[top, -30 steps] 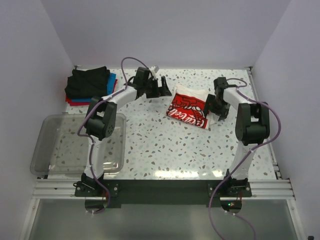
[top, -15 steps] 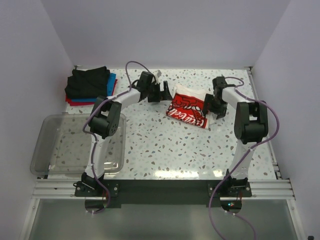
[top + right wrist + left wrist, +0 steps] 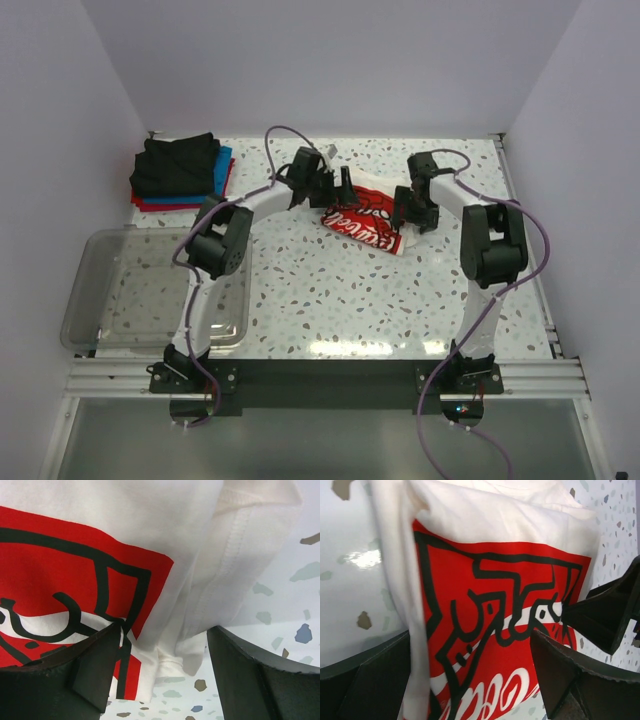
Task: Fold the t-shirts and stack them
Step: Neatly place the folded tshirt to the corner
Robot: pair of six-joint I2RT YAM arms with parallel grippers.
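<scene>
The white t-shirt (image 3: 365, 218) with the red printed graphic lies folded at the back middle of the table. My left gripper (image 3: 335, 192) stands at its left edge and my right gripper (image 3: 408, 208) at its right edge. Seen from the left wrist, the red print (image 3: 495, 605) fills the gap between the wide-apart jaws of the left gripper (image 3: 470, 640). The right wrist view has the shirt's white hem (image 3: 200, 620) lying between the spread jaws of the right gripper (image 3: 165, 630). Neither gripper has closed on the cloth. A stack of folded t-shirts, black (image 3: 175, 165) over blue (image 3: 224, 158) and red (image 3: 160, 205), sits at the back left.
A clear plastic tub (image 3: 100, 300) stands at the front left beside the left arm's base. White walls close in the back and both sides of the speckled table (image 3: 330, 290).
Both grippers have come inward onto the white shirt, the left one moving right and the right one moving left. The shirt has slid a little to the left. The right jaws narrowed slightly.
</scene>
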